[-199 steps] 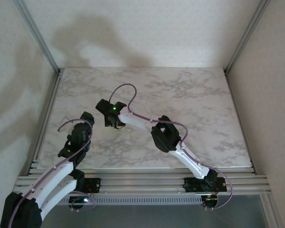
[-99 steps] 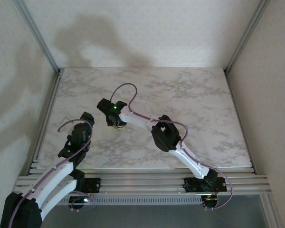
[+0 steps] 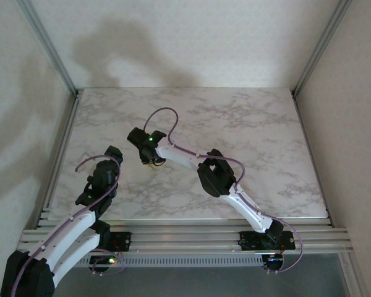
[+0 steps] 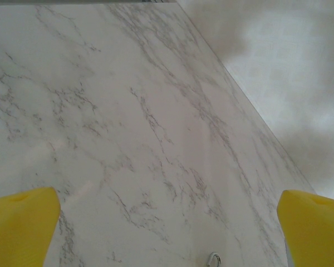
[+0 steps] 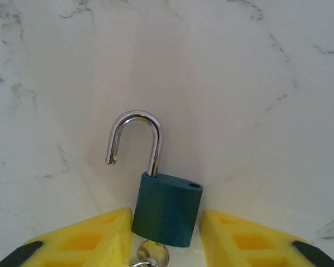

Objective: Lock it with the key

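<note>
Seen from above, the right gripper (image 3: 151,161) has shifted slightly over the left-middle of the table (image 3: 266,136) compared with a second ago. Its arm reaches out long and low from the base, with the wrist bent down. The left gripper (image 3: 113,154) has not moved and sits just to its left, that arm folded back near the table's edge. In the left wrist view the two yellow fingers (image 4: 22,228) stand as wide apart as they go and hold nothing. Below them is bare marble, with a small metal ring (image 4: 213,258) at the bottom edge. The right wrist view shows the real change — the jaws have been drawing in and now flank the body of the padlock (image 5: 167,208). It lies flat on the table with its shackle (image 5: 156,144) swung open and the key (image 5: 150,253) in its underside. The pads sit right at its sides, but whether they already pinch it I cannot tell. By the look of it the hold on the padlock is nearly made — what remains is to press the shackle home and turn the key.
</note>
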Robot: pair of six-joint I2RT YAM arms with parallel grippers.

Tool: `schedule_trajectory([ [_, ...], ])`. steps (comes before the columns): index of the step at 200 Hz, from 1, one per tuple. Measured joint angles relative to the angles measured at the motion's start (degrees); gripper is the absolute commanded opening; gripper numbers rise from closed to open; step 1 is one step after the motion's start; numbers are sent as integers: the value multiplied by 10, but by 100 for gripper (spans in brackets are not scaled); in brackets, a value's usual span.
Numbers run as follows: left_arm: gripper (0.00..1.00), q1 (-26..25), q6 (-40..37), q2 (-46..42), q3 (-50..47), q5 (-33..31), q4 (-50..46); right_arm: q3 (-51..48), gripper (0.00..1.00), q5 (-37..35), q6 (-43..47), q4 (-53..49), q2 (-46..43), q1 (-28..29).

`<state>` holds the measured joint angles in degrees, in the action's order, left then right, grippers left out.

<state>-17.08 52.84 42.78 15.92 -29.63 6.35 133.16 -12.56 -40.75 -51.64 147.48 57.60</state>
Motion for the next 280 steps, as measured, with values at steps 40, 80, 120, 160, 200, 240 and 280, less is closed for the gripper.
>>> schedule_trajectory([
  [40,100,0,2,0,0,0,0,0,43,-5,22,-2,0,-2],
  [80,100,0,2,0,0,0,0,0,43,8,40,-5,0,-9],
  [120,100,0,4,0,0,0,0,5,42,22,48,-9,1,-14],
  [160,100,0,4,0,0,0,0,31,40,21,63,-30,15,-15],
  [200,100,1,4,0,0,0,0,66,39,21,82,-56,33,-15],
  [240,100,1,4,0,0,0,0,67,39,21,98,-57,34,-15],
  [280,100,4,4,2,0,1,0,67,37,21,110,-57,34,-14],
])
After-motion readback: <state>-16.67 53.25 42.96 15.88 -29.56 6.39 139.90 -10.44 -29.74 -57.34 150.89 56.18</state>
